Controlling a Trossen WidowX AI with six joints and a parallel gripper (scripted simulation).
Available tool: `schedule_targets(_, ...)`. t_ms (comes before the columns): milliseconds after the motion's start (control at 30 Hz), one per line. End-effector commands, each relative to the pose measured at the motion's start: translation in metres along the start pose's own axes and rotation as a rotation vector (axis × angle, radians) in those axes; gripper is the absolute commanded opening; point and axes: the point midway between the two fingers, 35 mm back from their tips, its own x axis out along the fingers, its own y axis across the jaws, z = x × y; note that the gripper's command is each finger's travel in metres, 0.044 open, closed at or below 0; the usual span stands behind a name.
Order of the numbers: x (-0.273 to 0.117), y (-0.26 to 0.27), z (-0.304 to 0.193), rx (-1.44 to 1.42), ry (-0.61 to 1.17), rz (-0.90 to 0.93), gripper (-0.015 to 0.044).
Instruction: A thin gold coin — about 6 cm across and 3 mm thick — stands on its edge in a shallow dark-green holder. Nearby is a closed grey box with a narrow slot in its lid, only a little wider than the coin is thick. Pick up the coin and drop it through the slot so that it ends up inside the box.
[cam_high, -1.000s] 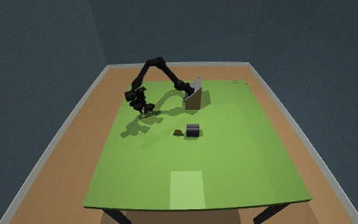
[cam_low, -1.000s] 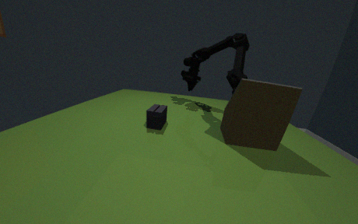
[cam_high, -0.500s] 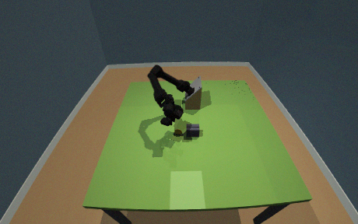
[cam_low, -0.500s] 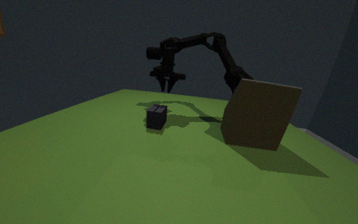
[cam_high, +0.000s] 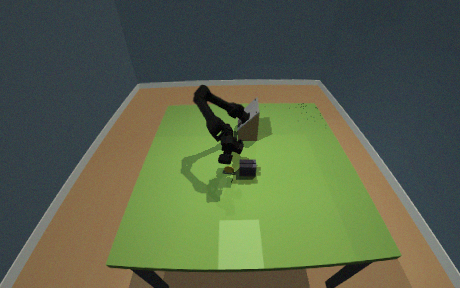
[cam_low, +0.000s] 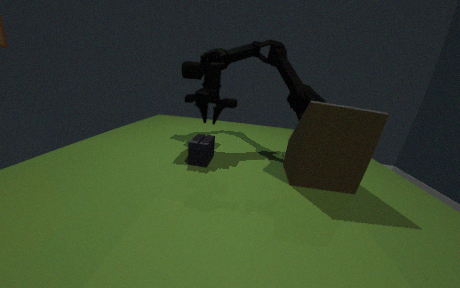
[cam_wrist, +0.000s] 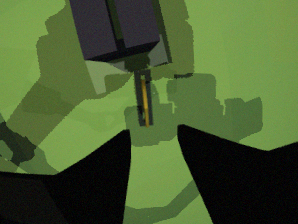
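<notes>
The coin (cam_high: 229, 170) (cam_wrist: 145, 102) stands on edge in its dark-green holder (cam_high: 228, 173) (cam_wrist: 151, 119), just beside the slotted box (cam_high: 248, 168) (cam_low: 201, 151) (cam_wrist: 140, 25). The holder seems meant to keep so thin a disc upright, leaving both faces free for a pinch; lying flat on the desk (cam_high: 190, 230) (cam_low: 150, 225) (cam_wrist: 240, 45), it would be hard to get under. In the wrist view the coin shows as a narrow gold line, roughly in line with the slot (cam_wrist: 115, 25) in the lid, so little turning may be needed between lifting and dropping.

The gripper (cam_high: 231, 159) (cam_low: 209, 123) (cam_wrist: 154, 129) points down above the desk, its fingers apart with nothing between them. That part-way opening looks chosen to straddle the coin without sweeping wide towards the box. In the wrist view the coin lies ahead of the fingertips and a little to one side of the middle of the gap, so the next move probably calls for a small shift onto it, then a straight descent. If the gripper comes down off-centre, a finger could catch the holder or tip the coin; too near the box, it could nudge that instead.
</notes>
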Motion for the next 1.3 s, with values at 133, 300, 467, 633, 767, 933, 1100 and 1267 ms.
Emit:
schedule_targets(133, 0.024, 0.002, 0.0, -0.013, 0.009, 0.008, 0.0161)
schedule_targets(300, 0.03, 0.002, 0.0, -0.013, 0.009, 0.008, 0.0161)
schedule_targets(467, 0.038, 0.002, 0.001, -0.013, 0.008, 0.008, 0.0161)
schedule_targets(633, 0.046, 0.001, 0.001, -0.013, 0.008, 0.008, 0.0161)
schedule_targets(767, 0.052, 0.001, 0.001, -0.013, 0.008, 0.008, 0.0161)
schedule_targets(933, 0.06, 0.001, 0.001, -0.013, 0.008, 0.008, 0.0161)
schedule_targets(1100, 0.068, 0.001, 0.001, -0.013, 0.008, 0.008, 0.0161)
schedule_targets(1267, 0.076, 0.002, 0.001, -0.013, 0.009, 0.008, 0.0161)
